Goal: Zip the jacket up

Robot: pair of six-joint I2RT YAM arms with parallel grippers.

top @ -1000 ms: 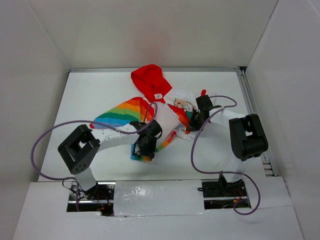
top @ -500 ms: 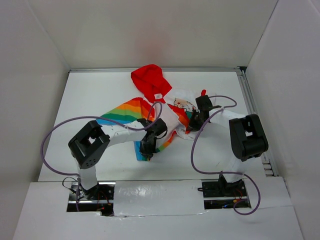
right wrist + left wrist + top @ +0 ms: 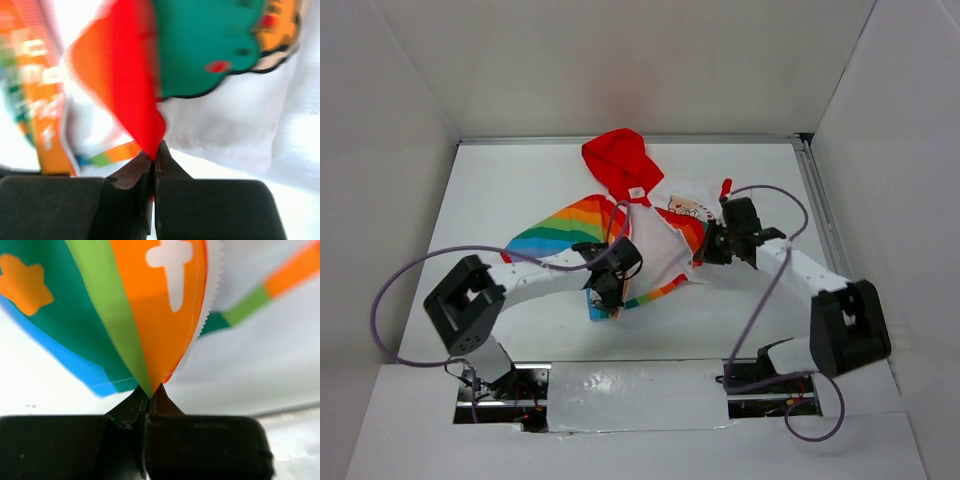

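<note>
The jacket (image 3: 650, 225) lies open on the table, red hood (image 3: 617, 160) at the far side, rainbow panel to the left, white panel with a cartoon figure to the right. My left gripper (image 3: 610, 298) is shut on the rainbow panel's lower corner; in the left wrist view the orange and green cloth (image 3: 150, 330) with its white zipper teeth rises from my shut gripper (image 3: 151, 390). My right gripper (image 3: 710, 250) is shut on the white panel's red lower edge; in the right wrist view the red trim (image 3: 132, 85) runs into the shut gripper (image 3: 154, 155).
White walls enclose the table (image 3: 500, 190) on three sides. A metal rail (image 3: 825, 225) runs along the right edge. Purple cables (image 3: 410, 280) loop beside both arms. The arm bases sit at the near edge.
My left gripper has shut on the rainbow panel's corner and its arm has shifted. The right arm has swung right and stretched out, pulling the white panel's edge with it.
</note>
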